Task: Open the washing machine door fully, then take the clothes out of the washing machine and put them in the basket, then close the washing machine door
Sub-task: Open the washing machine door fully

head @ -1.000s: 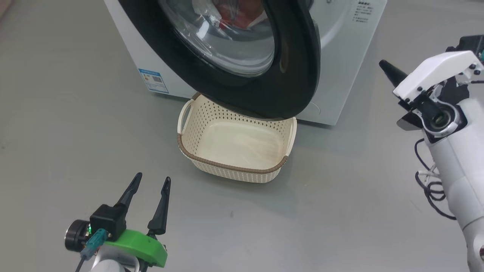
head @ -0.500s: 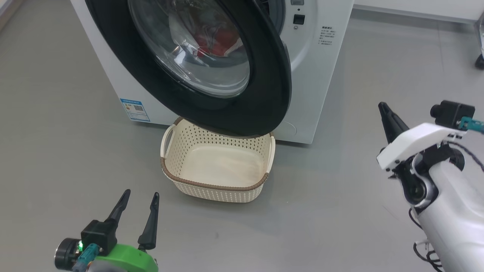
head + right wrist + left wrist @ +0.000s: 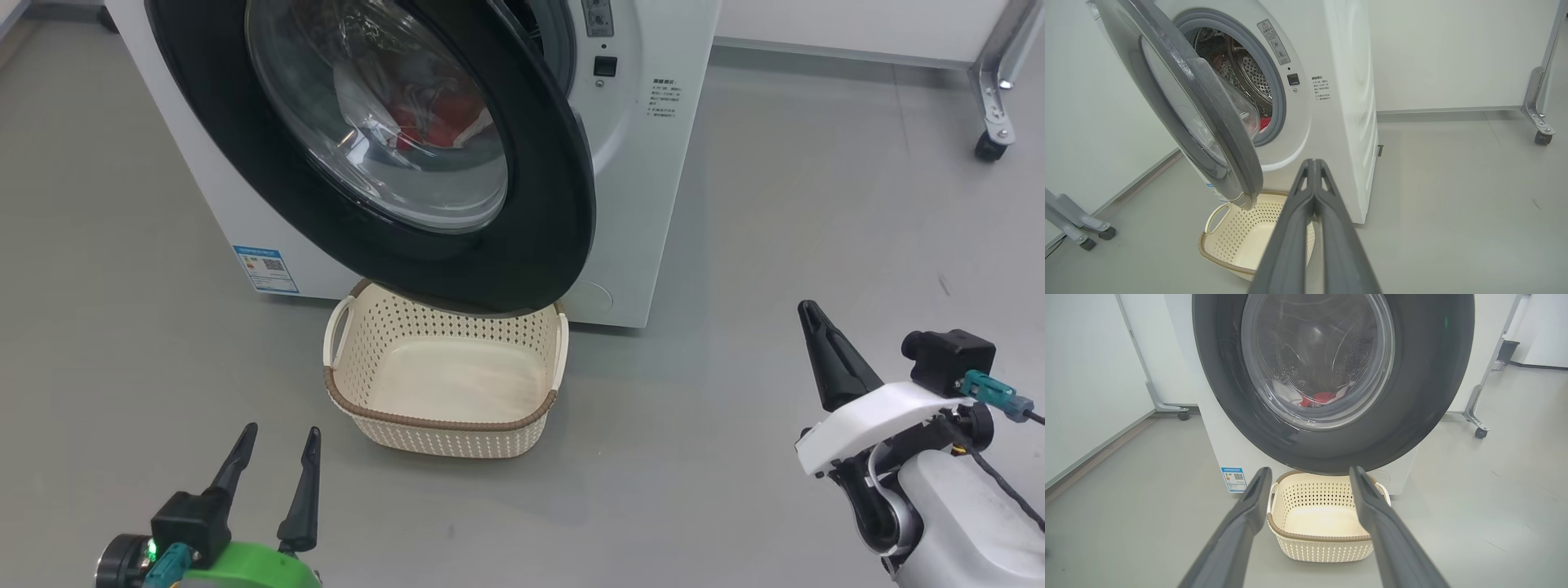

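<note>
The white washing machine [image 3: 645, 204] stands at the top of the head view. Its door [image 3: 539, 245], black-rimmed with a glass bowl, hangs partly ajar over the cream basket [image 3: 441, 425] on the floor. Red and white clothes [image 3: 433, 122] show through the glass, inside the drum. My left gripper [image 3: 277, 433] is open and empty at the lower left, short of the basket. My right gripper [image 3: 808, 310] is shut on nothing at the lower right, well clear of the machine. In the right wrist view the door [image 3: 1224, 134] stands edge-on before the drum opening, with the basket [image 3: 1241, 241] below.
Grey floor [image 3: 775, 204] spreads on all sides. A wheeled metal frame leg [image 3: 992, 106] stands at the far right, and another castor leg [image 3: 1182, 412] sits left of the machine. A blue label [image 3: 265, 268] marks the machine's lower front.
The head camera has tilted up, so machine and basket sit lower in the picture. My right gripper has moved nearer to me. The door's opening looks the same.
</note>
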`<state>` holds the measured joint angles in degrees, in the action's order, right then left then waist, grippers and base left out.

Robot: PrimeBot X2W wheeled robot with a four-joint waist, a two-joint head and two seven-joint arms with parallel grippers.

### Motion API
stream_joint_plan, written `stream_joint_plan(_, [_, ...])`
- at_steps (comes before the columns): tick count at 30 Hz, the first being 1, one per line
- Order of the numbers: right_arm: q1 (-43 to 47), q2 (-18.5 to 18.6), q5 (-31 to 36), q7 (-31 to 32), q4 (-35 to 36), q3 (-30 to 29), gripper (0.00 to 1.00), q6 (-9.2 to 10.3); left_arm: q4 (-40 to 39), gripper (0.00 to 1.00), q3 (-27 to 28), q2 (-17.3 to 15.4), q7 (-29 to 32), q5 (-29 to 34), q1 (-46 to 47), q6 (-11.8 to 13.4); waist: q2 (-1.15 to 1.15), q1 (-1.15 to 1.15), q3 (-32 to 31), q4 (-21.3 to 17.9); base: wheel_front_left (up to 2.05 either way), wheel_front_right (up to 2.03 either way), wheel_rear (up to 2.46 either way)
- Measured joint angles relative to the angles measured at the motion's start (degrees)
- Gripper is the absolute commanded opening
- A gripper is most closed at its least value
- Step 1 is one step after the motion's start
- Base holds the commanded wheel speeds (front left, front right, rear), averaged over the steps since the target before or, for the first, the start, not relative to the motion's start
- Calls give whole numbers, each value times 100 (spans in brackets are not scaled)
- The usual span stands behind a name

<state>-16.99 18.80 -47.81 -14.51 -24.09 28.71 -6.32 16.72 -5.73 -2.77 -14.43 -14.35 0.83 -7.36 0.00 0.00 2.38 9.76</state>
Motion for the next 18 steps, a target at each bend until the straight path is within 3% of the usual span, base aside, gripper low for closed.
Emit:
stream_joint_plan(10, [626, -113, 465, -1, 800, -371, 0, 438, -69, 100, 151, 0, -1, 12, -98, 0, 0, 0, -61, -201, 0, 0, 0])
stream_joint_plan(11, [734, -151, 468, 0, 899, -502, 20, 509, -71, 100, 146, 1, -1, 30, -103, 0, 0, 0, -71, -217, 0, 0, 0])
stream_joint_plan(12, [829, -170, 497, 0, 1004, -625, 85, 578, -79, 100, 129, 1, -1, 47, -109, 0, 0, 0, -78, -232, 0, 0, 0])
stream_joint_plan(13, [908, -169, 544, 0, 1084, -717, 100, 630, -86, 100, 119, 1, 0, 55, -112, 0, 0, 0, -80, -244, 0, 0, 0])
stream_joint_plan(18, [1222, -215, 835, 1, 1481, -881, 100, 683, -119, 100, 114, 1, 0, 85, -114, 0, 0, 0, -63, -286, 0, 0, 0])
